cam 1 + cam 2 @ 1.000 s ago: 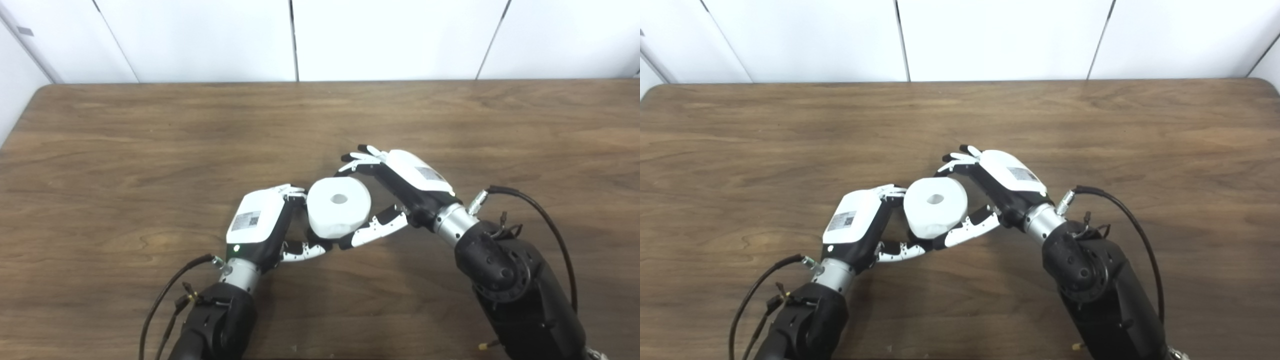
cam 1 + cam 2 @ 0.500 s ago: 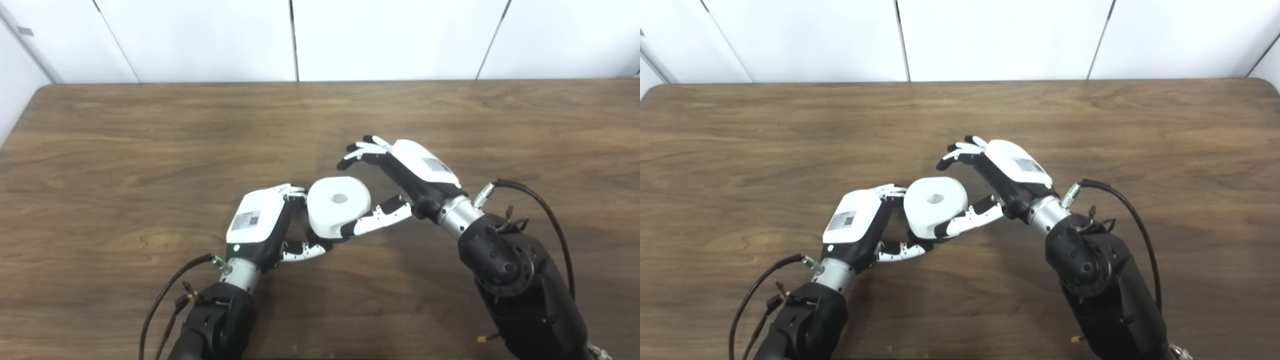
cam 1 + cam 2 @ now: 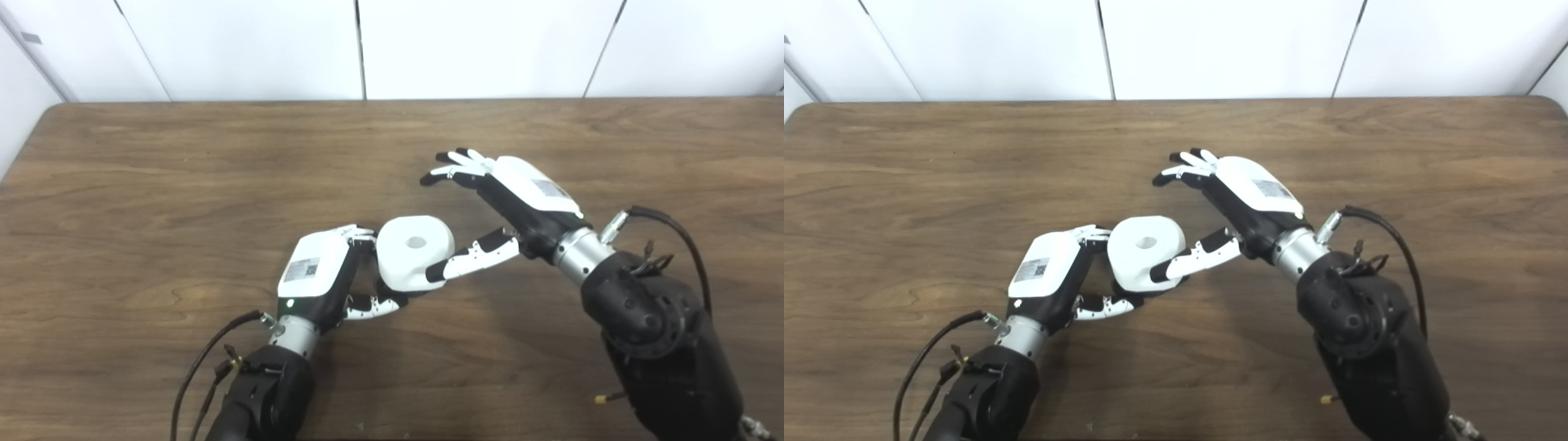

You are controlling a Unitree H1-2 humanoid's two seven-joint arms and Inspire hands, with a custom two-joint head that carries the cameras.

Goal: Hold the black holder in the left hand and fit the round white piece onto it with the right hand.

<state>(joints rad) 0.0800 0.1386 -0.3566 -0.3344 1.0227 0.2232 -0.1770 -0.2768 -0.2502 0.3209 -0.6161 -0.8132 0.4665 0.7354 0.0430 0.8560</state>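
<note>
The round white piece [image 3: 411, 257], with a small hole in its top, sits near the table's middle, right of my left hand [image 3: 318, 272]. My left hand's fingers curl in beneath and beside it. Only a dark edge of the black holder [image 3: 1165, 286] shows under the piece; the rest is hidden. My right hand [image 3: 520, 196] is open, raised to the upper right of the white piece. Its fingers [image 3: 456, 166] spread apart from the piece, and its thumb crosses in front of the piece's right side.
The brown wooden table [image 3: 184, 171] runs to a white wall at the back. Black cables loop from my left wrist [image 3: 202, 361] and my right wrist [image 3: 674, 233].
My right hand has let go of the white piece, opened, and drawn back up and to the right. The white piece and my left hand have stayed in place.
</note>
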